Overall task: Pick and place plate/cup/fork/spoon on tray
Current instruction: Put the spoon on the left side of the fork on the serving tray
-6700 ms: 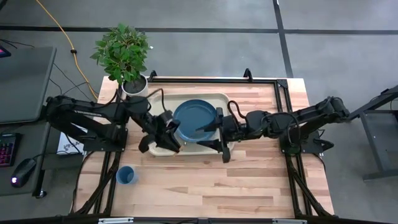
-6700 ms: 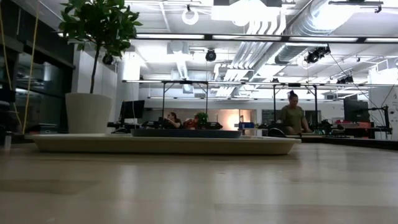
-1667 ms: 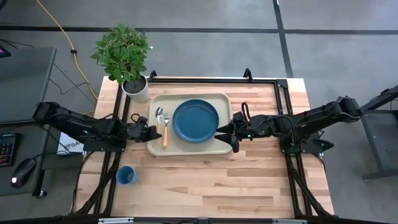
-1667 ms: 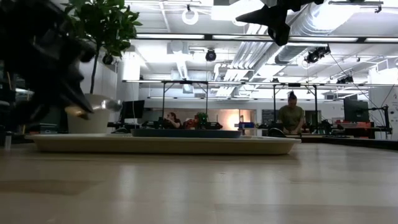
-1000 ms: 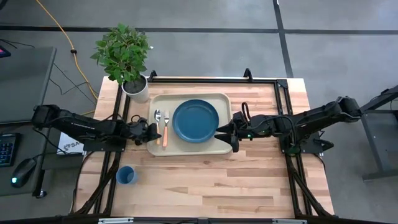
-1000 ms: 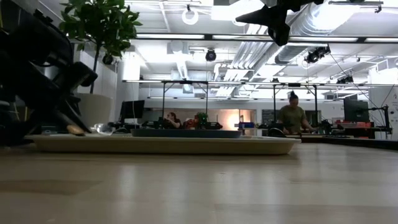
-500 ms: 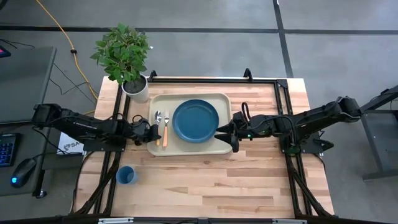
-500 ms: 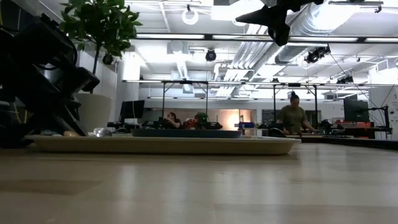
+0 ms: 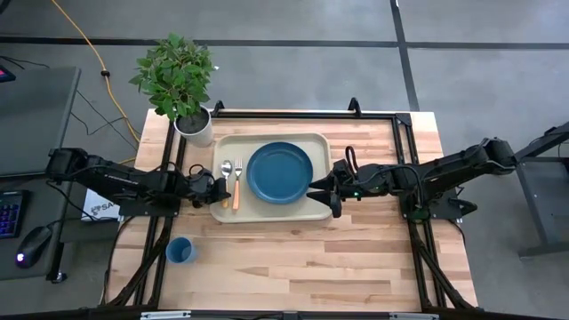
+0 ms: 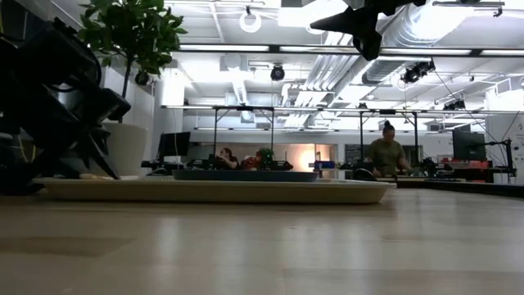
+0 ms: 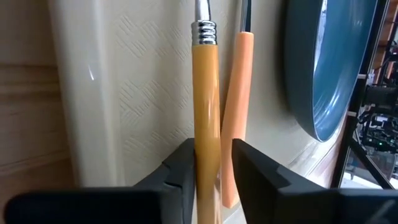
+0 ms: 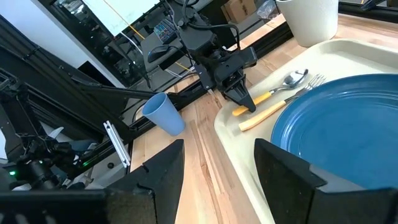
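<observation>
The beige tray (image 9: 267, 211) holds the dark-blue plate (image 9: 280, 172), with the fork (image 9: 236, 182) and the spoon (image 9: 226, 171) side by side to the plate's left. My left gripper (image 9: 217, 188) is at the tray's left edge, opening around the spoon's yellow-orange handle. The fork's lighter orange handle (image 11: 240, 93) lies right beside it. My right gripper (image 9: 322, 190) is open and empty over the tray's right edge. The blue cup (image 9: 180, 251) stands upright on the table, near and left of the tray. My left gripper (image 11: 211, 149) has the spoon's handle (image 11: 206, 134) between its two fingers (image 11: 181, 167), near the handle's free end. The fingers come low from the tray's left side, and the handle runs on ahead between them. The spoon's bowl (image 12: 292, 79) lies on the tray.
A white plant pot (image 9: 194, 125) with a green plant stands at the table's far left corner, close to the tray. Bare wood lies near the tray and to its right. People show in the room beyond the table in the low view.
My left gripper has gone down a long way with the spoon. In the low view the spoon's bowl has sunk from above the tray's rim to behind it. The spoon now lies beside the fork.
</observation>
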